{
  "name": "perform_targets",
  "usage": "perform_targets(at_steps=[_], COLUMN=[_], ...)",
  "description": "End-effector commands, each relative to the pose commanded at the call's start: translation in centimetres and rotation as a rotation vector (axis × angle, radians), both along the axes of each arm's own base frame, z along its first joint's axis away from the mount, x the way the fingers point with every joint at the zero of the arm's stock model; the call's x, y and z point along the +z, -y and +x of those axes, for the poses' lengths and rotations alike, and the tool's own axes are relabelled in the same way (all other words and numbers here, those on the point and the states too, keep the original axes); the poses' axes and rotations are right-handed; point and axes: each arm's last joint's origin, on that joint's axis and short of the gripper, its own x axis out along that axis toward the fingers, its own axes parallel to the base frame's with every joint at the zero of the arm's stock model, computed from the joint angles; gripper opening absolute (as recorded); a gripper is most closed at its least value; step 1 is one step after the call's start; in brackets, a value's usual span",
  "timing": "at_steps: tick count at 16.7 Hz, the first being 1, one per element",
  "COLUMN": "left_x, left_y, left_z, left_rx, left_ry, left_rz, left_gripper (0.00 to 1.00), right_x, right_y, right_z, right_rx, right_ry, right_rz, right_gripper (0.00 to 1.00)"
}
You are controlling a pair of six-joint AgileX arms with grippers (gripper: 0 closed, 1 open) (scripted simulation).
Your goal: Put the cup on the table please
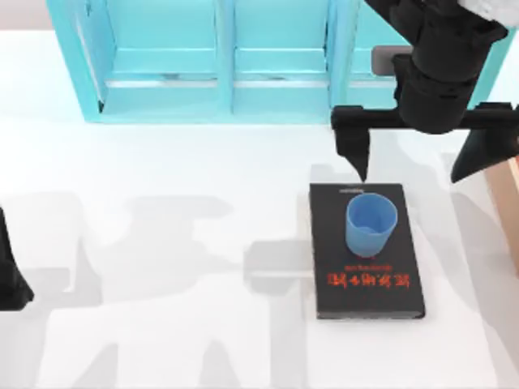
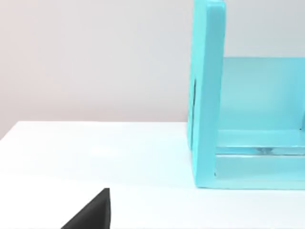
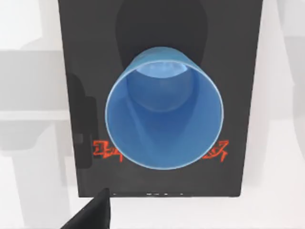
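Note:
The light-blue cup (image 1: 371, 224) stands upright on a black book with red lettering (image 1: 366, 279), right of centre on the white table (image 1: 162, 243). The right wrist view looks down into the cup (image 3: 164, 109), mouth up, on the book (image 3: 238, 71). My right gripper (image 1: 413, 166) hangs open above the book's far edge, behind the cup, with one finger (image 1: 354, 150) near the book's far left corner and the other finger (image 1: 478, 154) off to the right. Nothing is held. The left arm (image 1: 10, 275) is parked at the table's left edge.
A turquoise shelf unit (image 1: 227, 57) spans the back of the table; its end panel (image 2: 207, 95) is seen from the left wrist. A brown object (image 1: 507, 203) sits at the right edge. Bare white surface lies left of and in front of the book.

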Motion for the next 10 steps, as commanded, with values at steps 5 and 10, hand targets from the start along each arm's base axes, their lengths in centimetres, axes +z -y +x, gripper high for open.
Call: perform_targets(at_steps=[5,10], left_x=[0.0,0.0], left_y=[0.0,0.0], left_z=[0.0,0.0], left_rx=[0.000,0.000], left_ry=[0.000,0.000], left_rz=[0.000,0.000], left_gripper=[1.00,1.00], right_x=[-3.3,-9.2], right_y=[-0.1,0.0], right_z=[0.3,0.2], right_rx=[-0.004,-0.004], right_ry=[-0.007,0.001], right_rz=[-0.003,0.001], right_gripper=[1.00,1.00])
